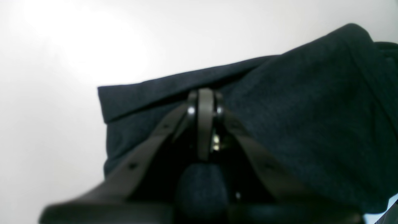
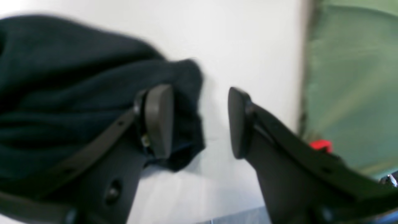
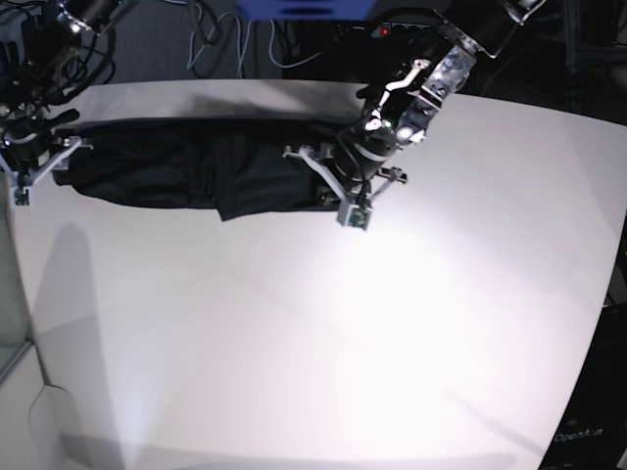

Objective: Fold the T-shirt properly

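Base view: a bright pool of light washes out the middle of the white table (image 3: pixel 323 343), fading to grey shadow at its bowed, lens-curved edges; the background is dim. Left wrist view: glare at upper left, with the gripper soft and out of focus. Right wrist view: the T-shirt (image 2: pixel 62 102) is smeared by blur.

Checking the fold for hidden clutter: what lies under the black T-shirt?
The T-shirt lies in a long band on the white table; bare tabletop shows all round it. Anything beneath the cloth is covered, so it cannot be seen.
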You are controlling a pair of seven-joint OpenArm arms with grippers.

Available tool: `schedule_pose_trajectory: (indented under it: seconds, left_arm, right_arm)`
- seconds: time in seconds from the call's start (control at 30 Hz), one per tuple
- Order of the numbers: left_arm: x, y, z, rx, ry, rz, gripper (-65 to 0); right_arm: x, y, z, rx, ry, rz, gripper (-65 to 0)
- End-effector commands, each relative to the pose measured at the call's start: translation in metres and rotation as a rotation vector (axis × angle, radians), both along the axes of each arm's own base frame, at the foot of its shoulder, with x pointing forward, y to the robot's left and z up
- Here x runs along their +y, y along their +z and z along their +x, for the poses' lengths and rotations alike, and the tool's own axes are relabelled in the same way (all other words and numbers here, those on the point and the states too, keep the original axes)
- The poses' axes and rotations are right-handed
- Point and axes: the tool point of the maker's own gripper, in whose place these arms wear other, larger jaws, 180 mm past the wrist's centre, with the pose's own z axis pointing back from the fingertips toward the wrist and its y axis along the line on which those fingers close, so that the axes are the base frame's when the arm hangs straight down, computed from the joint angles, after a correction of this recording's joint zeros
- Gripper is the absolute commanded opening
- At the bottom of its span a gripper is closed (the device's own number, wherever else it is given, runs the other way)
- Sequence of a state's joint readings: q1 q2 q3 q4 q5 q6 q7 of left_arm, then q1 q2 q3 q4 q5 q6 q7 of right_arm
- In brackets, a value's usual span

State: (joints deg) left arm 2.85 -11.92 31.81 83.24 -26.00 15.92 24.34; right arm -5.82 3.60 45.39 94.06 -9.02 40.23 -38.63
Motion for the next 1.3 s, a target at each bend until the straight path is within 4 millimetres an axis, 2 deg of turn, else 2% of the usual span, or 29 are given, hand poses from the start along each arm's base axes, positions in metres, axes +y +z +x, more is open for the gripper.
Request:
schedule_pose_trajectory:
  seconds: [0.0,0.17,0.33,0.53,0.93,1.0,1.07,1.13,1.23,1.27]
  left_arm:
    - [0.019,-0.019,-0.012,0.086,0.028,0.07,-65.0]
    - [0.019,-0.019,-0.011,0.083,0.027,0.072,-65.0]
    - [0.019,-0.018,-0.01,0.08,0.027,0.071,-65.0]
    - [0.019,-0.018,-0.01,0.079,0.027,0.072,-65.0]
    - [0.02,-0.018,-0.01,0.078,0.026,0.073,-65.0]
    - [0.019,-0.017,-0.01,0.078,0.026,0.072,-65.0]
    - [0.019,-0.017,-0.01,0.078,0.026,0.072,-65.0]
    - [0.019,-0.017,-0.01,0.076,0.026,0.07,-65.0]
    - [0.019,-0.017,-0.01,0.077,0.025,0.071,-65.0]
    - [0.019,-0.017,-0.01,0.077,0.025,0.071,-65.0]
  right_arm:
    - [-0.007,0.012,0.007,-0.04,0.002,-0.024,-32.9]
    - [-0.006,0.011,0.005,-0.035,0.0,-0.021,-28.4]
    - [-0.004,0.006,0.003,-0.022,-0.004,-0.008,-28.3]
    - [0.0,-0.021,-0.003,0.024,-0.015,0.056,-28.3]
    - [0.01,-0.028,-0.004,0.028,-0.013,0.085,-28.7]
    - [0.016,-0.031,-0.005,0.03,-0.014,0.099,-31.5]
    - [0.018,-0.032,-0.005,0.032,-0.012,0.103,-37.5]
    - [0.022,-0.033,-0.003,0.034,0.002,0.104,-45.8]
    - [0.028,-0.035,0.001,0.048,0.029,0.103,-62.2]
    - [0.03,-0.035,0.003,0.05,0.042,0.101,-65.0]
